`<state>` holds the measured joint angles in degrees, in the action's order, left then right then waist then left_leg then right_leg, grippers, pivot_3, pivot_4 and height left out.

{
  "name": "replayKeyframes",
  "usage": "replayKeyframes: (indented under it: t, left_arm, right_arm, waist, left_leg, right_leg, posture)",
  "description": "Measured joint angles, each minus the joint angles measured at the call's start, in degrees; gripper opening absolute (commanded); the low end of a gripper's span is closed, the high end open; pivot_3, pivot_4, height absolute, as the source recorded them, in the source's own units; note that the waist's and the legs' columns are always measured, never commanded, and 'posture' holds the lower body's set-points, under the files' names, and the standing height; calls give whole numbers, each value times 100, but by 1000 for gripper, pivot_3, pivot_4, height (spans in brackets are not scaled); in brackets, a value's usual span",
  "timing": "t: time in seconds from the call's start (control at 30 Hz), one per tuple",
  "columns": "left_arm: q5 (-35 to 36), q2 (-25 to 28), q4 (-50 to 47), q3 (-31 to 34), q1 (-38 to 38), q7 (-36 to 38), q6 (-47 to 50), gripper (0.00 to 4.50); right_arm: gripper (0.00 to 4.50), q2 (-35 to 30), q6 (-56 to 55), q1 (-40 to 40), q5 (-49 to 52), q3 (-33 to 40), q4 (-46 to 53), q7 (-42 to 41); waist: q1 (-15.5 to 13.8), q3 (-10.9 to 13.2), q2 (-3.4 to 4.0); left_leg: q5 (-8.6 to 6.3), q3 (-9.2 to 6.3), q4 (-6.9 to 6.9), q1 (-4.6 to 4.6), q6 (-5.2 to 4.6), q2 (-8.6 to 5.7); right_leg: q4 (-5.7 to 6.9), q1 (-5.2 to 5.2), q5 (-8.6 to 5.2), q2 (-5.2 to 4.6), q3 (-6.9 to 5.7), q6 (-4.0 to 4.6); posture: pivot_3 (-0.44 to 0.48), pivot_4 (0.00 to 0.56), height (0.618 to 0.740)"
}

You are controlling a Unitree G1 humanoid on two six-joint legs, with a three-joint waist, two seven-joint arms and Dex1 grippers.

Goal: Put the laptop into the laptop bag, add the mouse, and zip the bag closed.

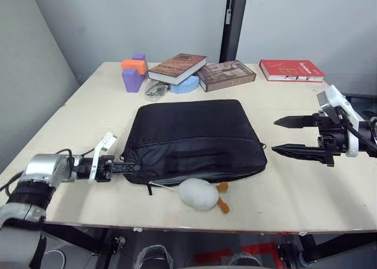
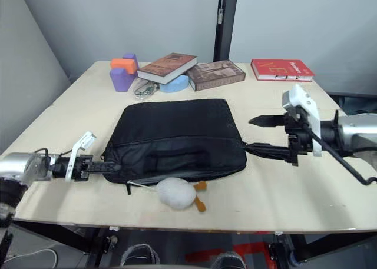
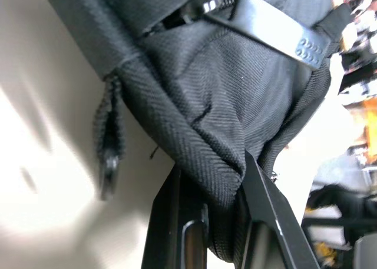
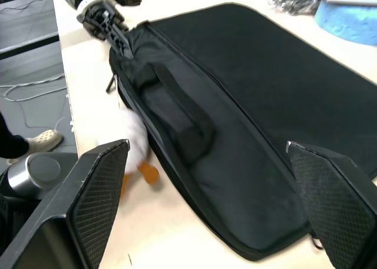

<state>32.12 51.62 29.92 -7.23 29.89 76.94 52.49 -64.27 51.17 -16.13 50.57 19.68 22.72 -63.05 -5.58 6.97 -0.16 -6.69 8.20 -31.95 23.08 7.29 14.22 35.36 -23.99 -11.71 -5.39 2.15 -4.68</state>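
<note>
Left eye view: the pale wooden table (image 1: 306,198) carries the flat black fabric laptop bag (image 1: 194,136) at its middle. The left gripper (image 1: 131,168) pinches the bag's near-left corner fabric. The right gripper (image 1: 280,135) hovers wide apart, empty, beside the bag's right edge. Book titles are unreadable.

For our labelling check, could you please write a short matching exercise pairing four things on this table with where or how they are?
Things:
1. left gripper
2. right gripper
3. fluffy white toy
4. red book

States:
A. far right corner of the table
B. open, beside the laptop bag's right edge
C. shut on the bag's near left corner
D. against the bag's near edge

Pairs: 1-C, 2-B, 3-D, 4-A
</note>
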Motion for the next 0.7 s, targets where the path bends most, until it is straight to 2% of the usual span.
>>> replayKeyframes:
  t: [0.13,0.23,0.43,0.53,0.57,0.63,0.7]
  left_arm:
    - [-719,196,990,-513,625,831,-567,135]
    - [-1068,202,1525,-758,989,1187,-813,135]
    - [-1735,60,2719,-919,1791,1321,-1163,135]
    - [-1908,-39,2934,-894,1931,1328,-1427,135]
    - [-1935,-76,2957,-849,1931,1333,-1582,113]
    - [-1939,-158,3017,-721,1933,1319,-1698,1028]
    - [-1947,-237,3131,-534,1949,1212,-1731,1625]
  right_arm:
    - [4500,149,-44,-65,-101,-343,-74,0]
    - [4500,187,-58,-195,-129,-505,-90,0]
    - [4500,346,-60,-419,-156,-852,-41,12]
    - [4500,459,-65,-609,-228,-1109,-50,52]
    - [4242,476,-75,-644,-286,-1187,-90,54]
    - [3675,522,-83,-706,-326,-1286,-202,46]
    - [3031,585,-88,-764,-338,-1343,-253,5]
  waist:
    - [7,0,1]
    - [-7,0,1]
    - [-24,0,0]
    - [-37,0,1]
    - [-54,0,0]
    - [-81,0,0]
    - [-125,1,0]
  left_leg:
    - [0,2,2,-1,1,0]
    - [0,0,2,0,1,0]
    - [0,0,-6,0,1,-1]
    - [0,0,-9,0,1,-1]
    - [0,-2,-10,-1,1,-1]
    - [0,-2,-15,0,1,-2]
    - [0,-6,-20,5,0,-2]
  right_leg:
    - [1,-1,0,-1,1,0]
    - [3,0,0,-1,-2,1]
    - [12,1,1,-3,-1,3]
    - [18,0,1,-4,0,3]
    - [19,2,1,-5,-1,3]
    - [21,3,1,-6,-1,4]
    - [25,2,1,-6,-4,4]
  posture:
    - [0,150,740]
    - [0,150,740]
    - [0,150,740]
    - [0,150,740]
    - [0,150,740]
    - [0,150,740]
    - [0,150,740]
